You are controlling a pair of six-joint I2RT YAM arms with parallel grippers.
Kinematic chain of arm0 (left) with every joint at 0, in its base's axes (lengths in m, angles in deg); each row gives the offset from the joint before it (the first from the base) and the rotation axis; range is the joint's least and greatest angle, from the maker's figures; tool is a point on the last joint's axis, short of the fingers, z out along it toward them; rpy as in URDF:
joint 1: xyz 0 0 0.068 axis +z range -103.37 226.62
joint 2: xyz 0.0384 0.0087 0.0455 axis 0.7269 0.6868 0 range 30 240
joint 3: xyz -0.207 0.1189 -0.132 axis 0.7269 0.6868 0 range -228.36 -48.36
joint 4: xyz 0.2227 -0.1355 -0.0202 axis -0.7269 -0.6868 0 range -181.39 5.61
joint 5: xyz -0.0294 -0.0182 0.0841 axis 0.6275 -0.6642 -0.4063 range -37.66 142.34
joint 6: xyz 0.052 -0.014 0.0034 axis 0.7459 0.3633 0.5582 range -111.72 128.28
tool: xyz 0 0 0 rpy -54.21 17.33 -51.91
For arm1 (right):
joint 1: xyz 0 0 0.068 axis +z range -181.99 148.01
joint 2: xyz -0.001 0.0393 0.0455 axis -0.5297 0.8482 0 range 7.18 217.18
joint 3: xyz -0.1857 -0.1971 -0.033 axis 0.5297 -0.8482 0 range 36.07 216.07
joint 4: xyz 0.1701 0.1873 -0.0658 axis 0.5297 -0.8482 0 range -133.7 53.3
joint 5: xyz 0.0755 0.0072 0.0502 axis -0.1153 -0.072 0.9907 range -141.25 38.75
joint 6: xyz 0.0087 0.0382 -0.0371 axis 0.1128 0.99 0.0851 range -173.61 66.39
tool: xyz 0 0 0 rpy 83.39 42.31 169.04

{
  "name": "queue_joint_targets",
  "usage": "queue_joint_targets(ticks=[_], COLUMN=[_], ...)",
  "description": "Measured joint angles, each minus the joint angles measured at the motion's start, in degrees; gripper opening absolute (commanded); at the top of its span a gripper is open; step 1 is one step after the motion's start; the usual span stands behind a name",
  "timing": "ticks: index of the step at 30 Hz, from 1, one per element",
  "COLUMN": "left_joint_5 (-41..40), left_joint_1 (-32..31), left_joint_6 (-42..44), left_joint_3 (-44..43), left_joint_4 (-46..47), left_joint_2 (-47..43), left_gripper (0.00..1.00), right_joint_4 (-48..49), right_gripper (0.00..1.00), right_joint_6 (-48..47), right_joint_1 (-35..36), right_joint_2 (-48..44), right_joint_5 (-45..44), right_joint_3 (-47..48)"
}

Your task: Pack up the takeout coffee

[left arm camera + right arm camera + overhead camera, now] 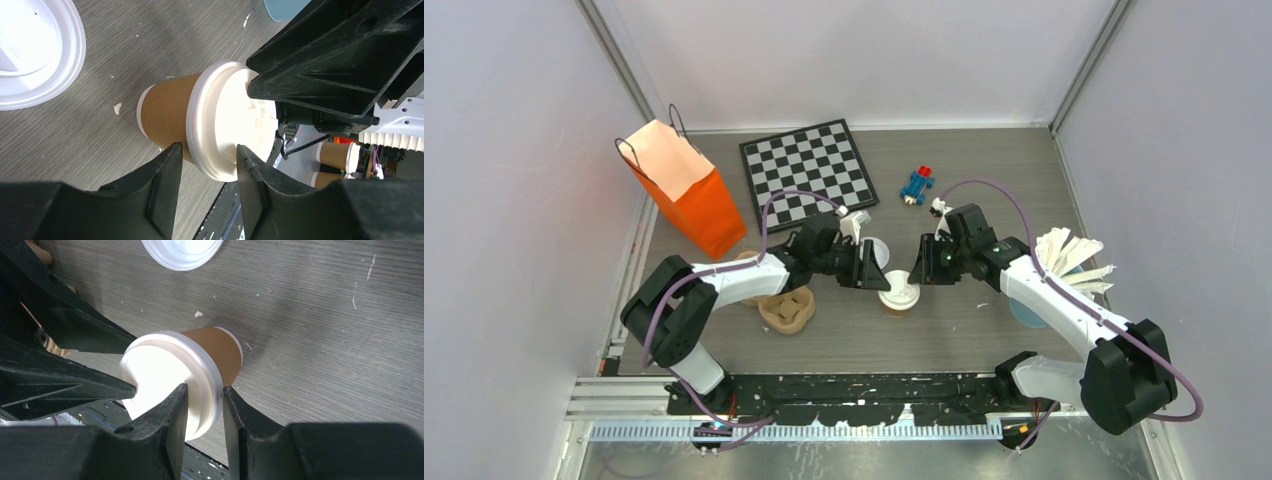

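Note:
One takeout coffee cup [899, 296], brown kraft with a white lid, stands upright at the table's middle. My left gripper [876, 277] comes at it from the left and my right gripper [918, 275] from the right. In the left wrist view the left gripper [207, 162] straddles the lid's rim [225, 125], one finger on the lid's top and one under the rim by the cup wall [167, 117]. In the right wrist view the right gripper [205, 395] straddles the lid's rim [165, 375] above the cup body [220, 352]. Two more lidded cups [337, 155] show small behind the right arm.
A loose white lid [877, 250] lies just behind the cup. A tan pulp cup tray [786, 311] sits under the left arm. An orange paper bag [686, 192], a chessboard [807, 172] and a small toy [917, 185] are at the back. A pale blue tumbler [1027, 313] and stirrers [1069, 258] are right.

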Motion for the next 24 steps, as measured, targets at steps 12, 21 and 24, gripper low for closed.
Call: queue_joint_targets(ticks=[12,21,24], left_joint_5=[-3.4,-4.0,-6.0], left_joint_1=[-1.7,-1.7,-2.5], left_joint_6=[-1.6,-5.2,-6.6], left_joint_3=[3.7,6.0,6.0], left_joint_4=[2.4,6.3,4.9], left_joint_2=[-2.5,-2.8,-3.8], left_gripper=[0.35,0.36,0.38], right_joint_4=[5.7,8.3,8.9], right_gripper=[0.36,0.38,0.39], right_joint_6=[3.7,5.2,5.2], right_joint_1=[-0.2,-0.5,-0.5], right_joint_2=[-1.4,-0.9,-0.5], right_joint_5=[2.0,3.5,3.7], right_joint_3=[-4.0,-5.1,-5.0])
